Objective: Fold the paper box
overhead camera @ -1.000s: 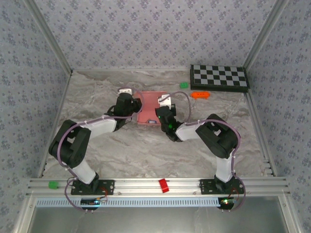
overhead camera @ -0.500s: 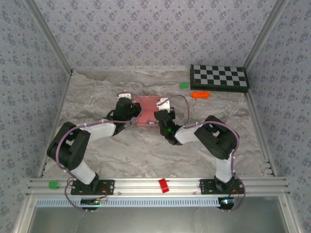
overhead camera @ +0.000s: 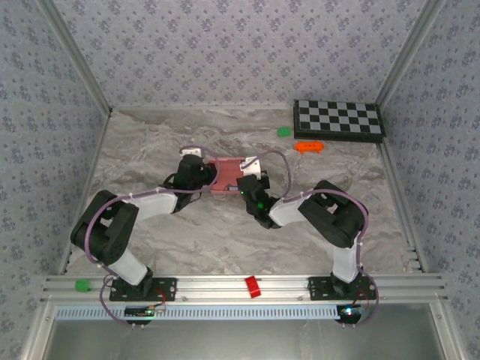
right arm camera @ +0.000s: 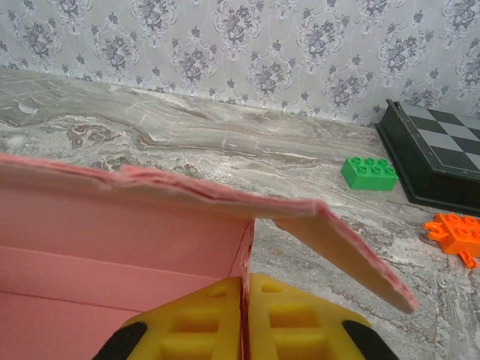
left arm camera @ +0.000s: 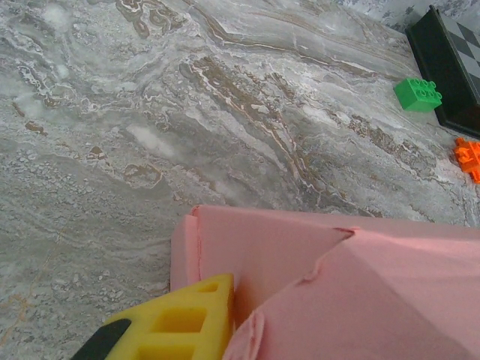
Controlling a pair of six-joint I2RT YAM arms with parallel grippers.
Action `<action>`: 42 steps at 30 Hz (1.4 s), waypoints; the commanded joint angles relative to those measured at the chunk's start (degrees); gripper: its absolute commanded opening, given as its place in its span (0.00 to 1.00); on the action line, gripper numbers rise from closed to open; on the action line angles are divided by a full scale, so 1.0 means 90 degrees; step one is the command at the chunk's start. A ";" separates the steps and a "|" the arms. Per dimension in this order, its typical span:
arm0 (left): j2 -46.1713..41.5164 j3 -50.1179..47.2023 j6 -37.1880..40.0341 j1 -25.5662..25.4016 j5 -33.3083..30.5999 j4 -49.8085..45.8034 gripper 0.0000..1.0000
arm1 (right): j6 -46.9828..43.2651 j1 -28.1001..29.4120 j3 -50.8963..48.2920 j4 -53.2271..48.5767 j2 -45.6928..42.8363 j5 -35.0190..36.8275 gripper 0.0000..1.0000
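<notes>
On the near rail (overhead camera: 225, 287) lie a small red block (overhead camera: 253, 286) and, off to the left, a green block (overhead camera: 82, 285). Beyond them both arms reach over the marbled bench (overhead camera: 225, 232) and meet at the paper box (overhead camera: 225, 174), which sits about mid-bench, pink and partly folded, with its walls standing up. The left pincer (overhead camera: 208, 178) is at the box's left side. In its wrist view one yellow finger (left arm camera: 176, 322) lies against the outside of the left wall, while the other finger is hidden by the card, so I cannot tell whether it is clamped. The right pincer (right arm camera: 245, 307) is at the box's far right corner, its two yellow fingers closed together on a thin upright edge of the card. A loose flap (right arm camera: 352, 259) juts out to the right just above them. Farther back and to the right, well apart from the box, an orange toy (overhead camera: 308, 146) lies on the bench. A green brick (overhead camera: 284, 131) sits just beyond it to the left, and a chessboard (overhead camera: 338, 118) is by the far right wall.
</notes>
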 commanded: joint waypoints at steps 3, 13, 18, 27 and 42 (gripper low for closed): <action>-0.0167 -0.0043 -0.0155 -0.0057 0.0234 0.0025 0.17 | 0.0174 0.0094 -0.0113 -0.0264 -0.0177 0.0107 0.10; -0.0165 -0.0091 -0.0227 -0.0052 0.0401 0.0130 0.17 | 0.0448 0.0094 -0.0095 -0.0514 -0.0277 -0.0044 0.10; -0.0134 -0.0133 -0.0256 -0.0058 0.0442 0.0137 0.17 | 0.0531 0.0094 -0.0113 -0.0585 -0.0267 -0.0054 0.10; -0.0287 -0.0430 -0.0334 -0.0056 0.0231 0.0118 0.17 | 0.0672 0.0152 -0.0310 -0.0568 -0.0316 0.0039 0.10; -0.0331 -0.0665 -0.0408 -0.0049 0.0247 0.0156 0.17 | 0.0786 0.0329 -0.0531 -0.0617 -0.0323 0.0213 0.11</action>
